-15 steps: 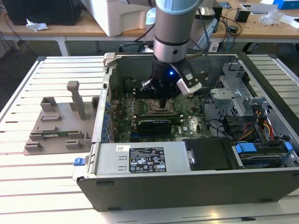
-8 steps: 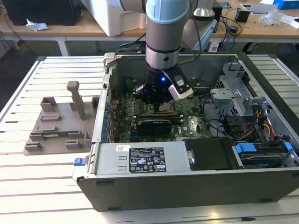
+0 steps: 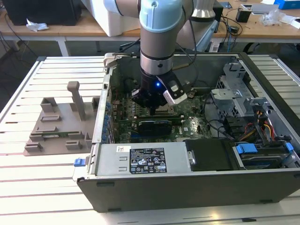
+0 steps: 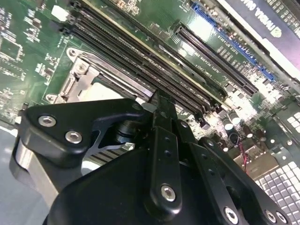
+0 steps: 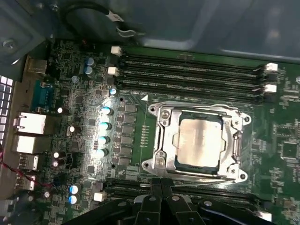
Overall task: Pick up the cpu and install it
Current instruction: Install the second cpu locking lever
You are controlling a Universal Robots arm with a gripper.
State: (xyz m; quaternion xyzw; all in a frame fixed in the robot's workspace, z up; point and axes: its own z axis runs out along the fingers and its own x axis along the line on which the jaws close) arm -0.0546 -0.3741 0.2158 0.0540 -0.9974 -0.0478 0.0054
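We see the cpu [image 5: 200, 142] seated in its socket frame [image 5: 161, 140] on the motherboard [image 5: 290, 136]; our gripper [image 5: 161, 183] hovers beside it, fingers pressed together, empty.

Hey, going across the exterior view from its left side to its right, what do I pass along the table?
Grey fixture block → computer case's left wall → gripper over the motherboard → metal drive cage → blue clip.
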